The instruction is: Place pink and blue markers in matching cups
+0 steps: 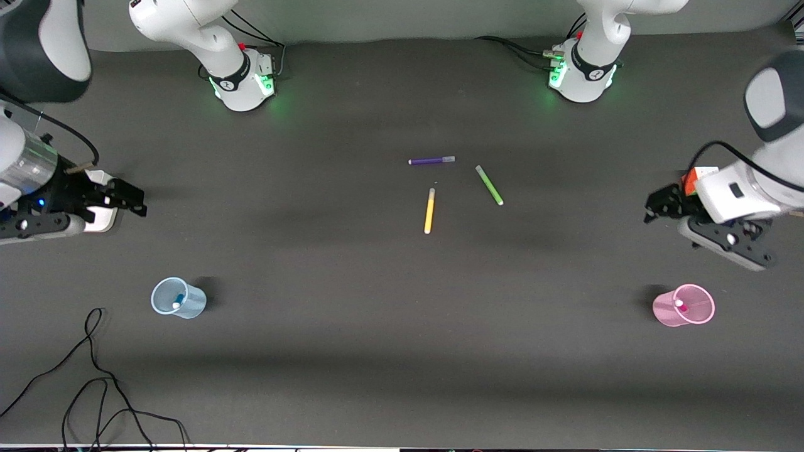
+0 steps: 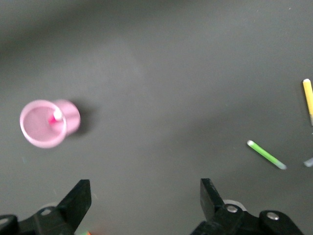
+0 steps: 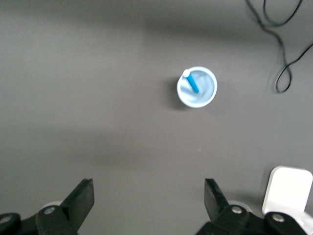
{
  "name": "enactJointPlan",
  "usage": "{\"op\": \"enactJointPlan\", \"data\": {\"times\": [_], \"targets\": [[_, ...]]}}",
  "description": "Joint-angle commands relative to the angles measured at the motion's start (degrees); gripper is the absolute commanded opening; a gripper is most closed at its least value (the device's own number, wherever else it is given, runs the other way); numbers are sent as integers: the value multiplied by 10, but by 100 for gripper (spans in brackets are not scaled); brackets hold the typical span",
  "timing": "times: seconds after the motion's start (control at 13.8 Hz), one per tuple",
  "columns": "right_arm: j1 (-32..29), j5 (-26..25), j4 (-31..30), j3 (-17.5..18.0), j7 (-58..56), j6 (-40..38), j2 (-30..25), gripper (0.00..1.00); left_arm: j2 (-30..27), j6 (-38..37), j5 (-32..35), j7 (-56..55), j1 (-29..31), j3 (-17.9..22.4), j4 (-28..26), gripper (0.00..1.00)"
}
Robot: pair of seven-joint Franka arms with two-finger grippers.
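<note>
Two cups, blue [image 1: 178,298] and pink [image 1: 683,306], each hold one marker; both tools gape apart.

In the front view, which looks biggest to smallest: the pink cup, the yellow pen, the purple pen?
1. pink cup
2 and 3. yellow pen and purple pen: look alike in length, so unranked.

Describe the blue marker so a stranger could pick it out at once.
Toward the right arm's end of the table, nearer the front camera than the loose pens, stands a pale blue cup. The blue marker leans inside it, white tip up. The other cup is pink and holds a pink marker.
</note>
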Motion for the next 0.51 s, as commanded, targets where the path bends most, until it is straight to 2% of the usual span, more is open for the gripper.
{"op": "enactJointPlan", "data": {"times": [0.0, 0.14, 0.22, 0.29, 0.43], "targets": [[-26, 10, -22, 34, 32, -32, -40, 100, -22, -71, 60, -141, -54, 5, 6, 99], [-135, 3, -50, 152, 32, -38, -69, 100, -17, -124, 61, -165, -60, -1, 44, 100], [-173, -3, -63, 197, 33, -38, -78, 100, -14, -139, 60, -165, -59, -3, 65, 100], [-203, -22, -70, 232, 33, -33, -86, 100, -3, -149, 59, -157, -57, -3, 93, 100], [-258, -23, -73, 273, 26, -24, -91, 100, 32, -209, 57, -157, -54, -1, 168, 100]]}}
